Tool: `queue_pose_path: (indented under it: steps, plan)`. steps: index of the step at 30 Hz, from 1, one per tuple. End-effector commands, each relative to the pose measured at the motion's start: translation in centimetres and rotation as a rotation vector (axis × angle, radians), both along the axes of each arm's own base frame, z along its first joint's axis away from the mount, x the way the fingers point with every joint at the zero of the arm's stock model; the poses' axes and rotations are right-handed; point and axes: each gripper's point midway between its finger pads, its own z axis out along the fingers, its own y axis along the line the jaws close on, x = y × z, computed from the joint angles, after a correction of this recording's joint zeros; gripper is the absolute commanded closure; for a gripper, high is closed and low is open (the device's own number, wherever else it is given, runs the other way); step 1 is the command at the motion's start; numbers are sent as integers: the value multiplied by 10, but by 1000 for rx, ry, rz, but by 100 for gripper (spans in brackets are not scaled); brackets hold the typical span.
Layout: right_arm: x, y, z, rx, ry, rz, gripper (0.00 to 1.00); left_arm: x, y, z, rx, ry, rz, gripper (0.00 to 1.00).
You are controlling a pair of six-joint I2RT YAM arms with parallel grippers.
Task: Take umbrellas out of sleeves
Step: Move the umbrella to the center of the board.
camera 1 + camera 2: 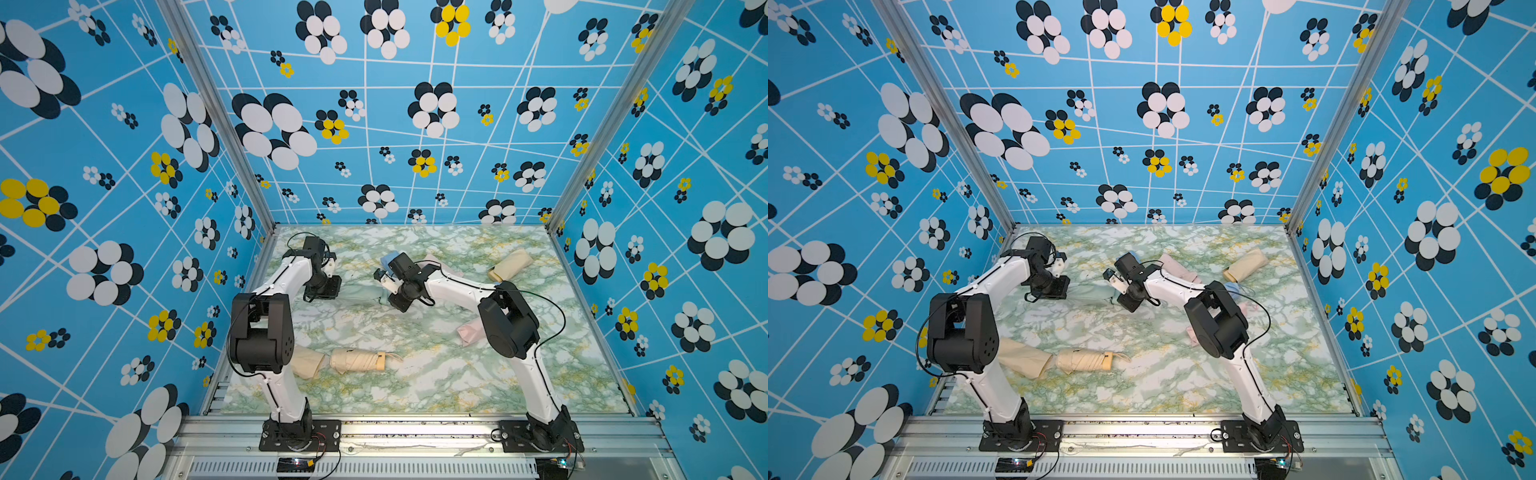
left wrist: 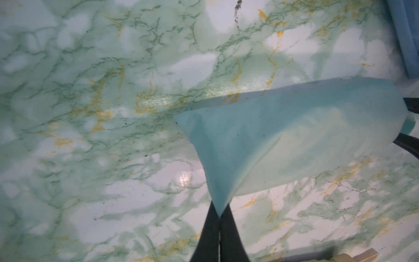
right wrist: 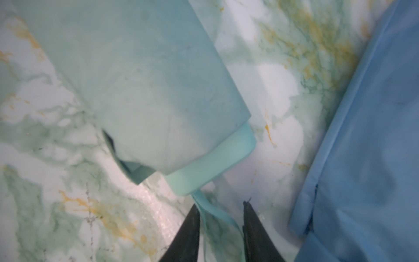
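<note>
Mint fabric lies across the middle of the green-veined marble table [image 1: 415, 382]. It is the mint sleeve [image 1: 361, 293], stretched left to right between the two grippers in both top views. The left gripper [image 2: 219, 211] is at the sleeve's left, closed end. Its fingers [image 2: 209, 229] are pressed together on a corner of the fabric, which is drawn to a point between them. At the sleeve's right end the mouth gapes, and the handle [image 3: 210, 167] of the mint umbrella [image 3: 229, 156] pokes out, with the rest hidden inside.

The right gripper [image 3: 221, 205] is just beside that handle, its fingers part way apart with a clear gap. The mint wrist cord [image 3: 217, 215] runs through the gap, and nothing is clamped. A blue sleeve [image 3: 362, 158] lies just beyond this gripper, on its far side.

Near the left arm's base a bare beige umbrella [image 1: 357, 360] lies beside an empty beige sleeve [image 1: 309, 363]. At the far right a filled beige sleeve [image 1: 510, 264] lies rounded. Pink fabric [image 1: 469, 334] shows beside the right arm's elbow, partly hidden.
</note>
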Motion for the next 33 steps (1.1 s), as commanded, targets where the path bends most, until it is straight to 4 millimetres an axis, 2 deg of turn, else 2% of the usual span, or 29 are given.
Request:
queue_pose_path:
  steps: [1,3,9,13,15,16,17,18,22,27,33]
  plan:
    - [-4,1,-7,8,45,-3,79,-6,1,7,20,-6,-14,100]
    - [-7,2,-7,17,57,-3,88,-7,2,5,23,-1,-14,100]
    - [-14,5,3,76,73,-21,100,-14,6,7,42,12,-12,100]
    - [-18,7,10,130,64,-42,100,-21,6,10,57,28,-10,100]
    - [-20,8,7,138,69,-50,100,-25,7,12,66,44,-9,100]
    - [-20,13,26,168,45,-45,100,-26,8,14,71,49,-5,100]
    - [-30,9,16,153,69,-42,100,-28,10,16,77,50,2,100]
    - [-34,10,17,152,72,-35,100,-29,13,17,86,50,13,100]
    - [-54,17,21,170,94,-7,100,-39,20,21,96,44,52,100]
    - [-79,25,27,195,107,20,100,-61,34,15,139,78,104,100]
    - [-108,45,34,224,144,56,100,-81,50,17,177,60,175,100]
